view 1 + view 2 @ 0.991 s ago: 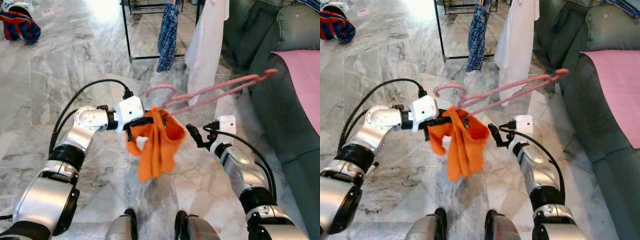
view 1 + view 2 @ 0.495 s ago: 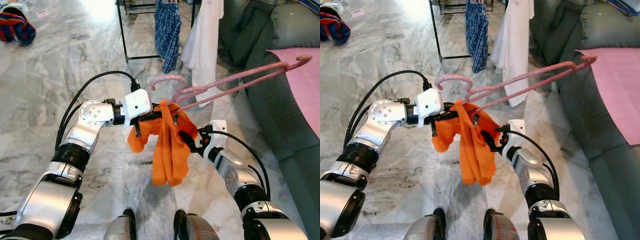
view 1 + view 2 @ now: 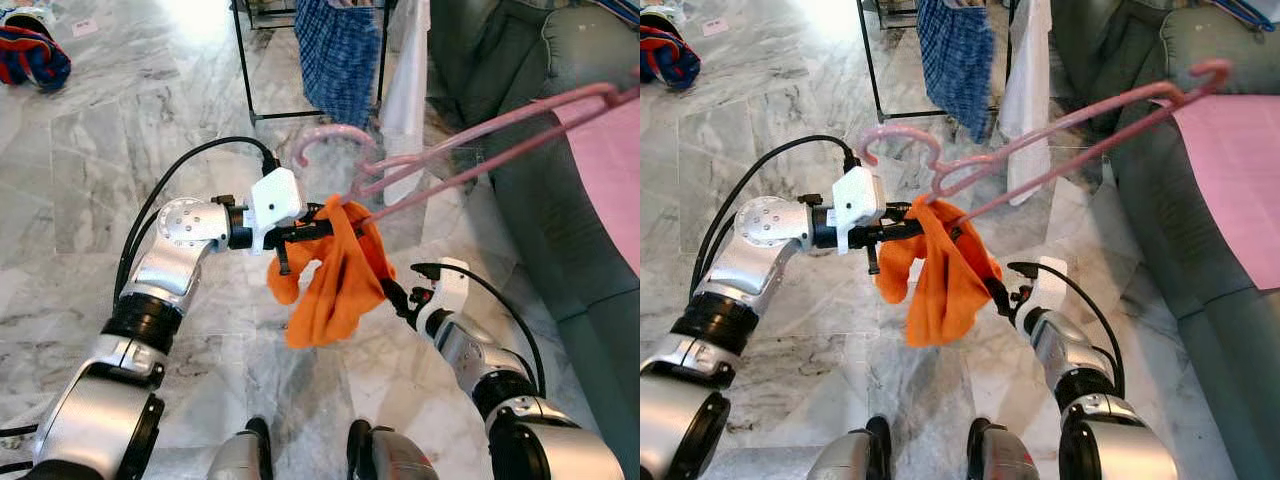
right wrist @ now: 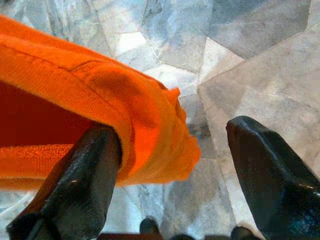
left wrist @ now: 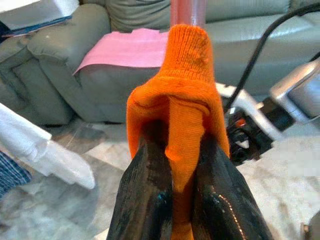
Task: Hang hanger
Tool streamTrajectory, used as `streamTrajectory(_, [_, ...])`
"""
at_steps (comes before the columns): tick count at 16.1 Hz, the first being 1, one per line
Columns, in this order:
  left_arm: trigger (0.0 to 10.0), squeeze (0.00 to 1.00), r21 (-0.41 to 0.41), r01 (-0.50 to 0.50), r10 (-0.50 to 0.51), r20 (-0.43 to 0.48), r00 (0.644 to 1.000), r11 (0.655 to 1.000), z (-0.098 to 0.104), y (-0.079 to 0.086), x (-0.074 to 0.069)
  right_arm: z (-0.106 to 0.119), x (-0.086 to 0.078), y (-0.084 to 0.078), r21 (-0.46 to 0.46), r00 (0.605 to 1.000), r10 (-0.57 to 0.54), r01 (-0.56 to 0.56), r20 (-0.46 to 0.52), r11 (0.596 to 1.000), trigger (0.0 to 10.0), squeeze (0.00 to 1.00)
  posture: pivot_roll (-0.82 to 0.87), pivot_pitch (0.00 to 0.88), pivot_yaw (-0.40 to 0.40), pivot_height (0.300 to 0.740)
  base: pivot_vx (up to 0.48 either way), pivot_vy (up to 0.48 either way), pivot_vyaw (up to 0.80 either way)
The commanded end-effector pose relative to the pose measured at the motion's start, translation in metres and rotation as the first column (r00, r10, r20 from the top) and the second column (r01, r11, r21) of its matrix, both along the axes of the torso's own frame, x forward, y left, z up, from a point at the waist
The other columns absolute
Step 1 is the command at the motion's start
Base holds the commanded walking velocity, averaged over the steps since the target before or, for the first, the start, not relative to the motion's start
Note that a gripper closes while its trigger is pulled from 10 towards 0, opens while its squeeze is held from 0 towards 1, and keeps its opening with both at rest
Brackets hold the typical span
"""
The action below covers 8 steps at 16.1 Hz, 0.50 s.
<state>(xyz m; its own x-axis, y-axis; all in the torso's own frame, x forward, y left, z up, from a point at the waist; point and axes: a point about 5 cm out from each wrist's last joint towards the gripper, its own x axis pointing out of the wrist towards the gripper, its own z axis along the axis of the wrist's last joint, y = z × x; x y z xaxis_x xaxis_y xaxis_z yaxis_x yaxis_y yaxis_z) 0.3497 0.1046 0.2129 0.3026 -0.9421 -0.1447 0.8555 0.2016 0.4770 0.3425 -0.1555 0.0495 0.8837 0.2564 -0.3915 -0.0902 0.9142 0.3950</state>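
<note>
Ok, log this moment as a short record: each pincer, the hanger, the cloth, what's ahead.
left pincer: shut on the orange cloth, held out in front of the robot
right pincer: open, one finger against the cloth's lower edge
pink hanger: carried with the cloth at its hook end, long arm slanting up toward the robot's right
ahead: black clothes rack with a blue checked garment and a white garment
right side: grey sofa with a pink cover
floor: marble tiles
</note>
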Motion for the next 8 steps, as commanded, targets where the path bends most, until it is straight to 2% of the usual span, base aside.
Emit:
streamTrajectory(1, [0.0, 0.00, -0.035, 0.018, -0.017, 0.024, 1.000, 0.999, 0.008, 0.000, -0.003, -0.006, -0.004, 0.003, 0.010, 0.999, -0.002, 0.002, -0.032, 1.000, 0.0, 0.00, 0.05, 0.286, -0.026, 0.740, 0.000, 0.000, 0.00])
streamTrajectory(3, [0.0, 0.00, -0.037, 0.027, -0.026, 0.025, 0.999, 0.999, 0.010, -0.002, -0.005, -0.006, -0.003, 0.004, 0.015, 0.999, 0.002, -0.001, -0.035, 1.000, 0.0, 0.00, 0.05, 0.288, -0.027, 0.740, 0.000, 0.000, 0.00])
streamTrajectory(4, [0.0, 0.00, -0.023, 0.038, -0.037, 0.019, 0.999, 0.999, 0.008, -0.002, -0.009, -0.006, -0.003, 0.000, 0.010, 0.999, -0.025, 0.025, -0.033, 1.000, 0.0, 0.00, 0.05, 0.287, -0.028, 0.740, 0.000, 0.000, 0.00])
streamTrajectory(8, [0.0, 0.00, -0.014, 0.005, -0.005, -0.006, 1.000, 1.000, 0.001, 0.006, -0.008, -0.003, -0.004, -0.039, 0.008, 0.979, -0.201, 0.201, -0.025, 0.980, 0.0, 0.00, 0.04, 0.284, -0.031, 0.740, 0.000, 0.000, 0.00])
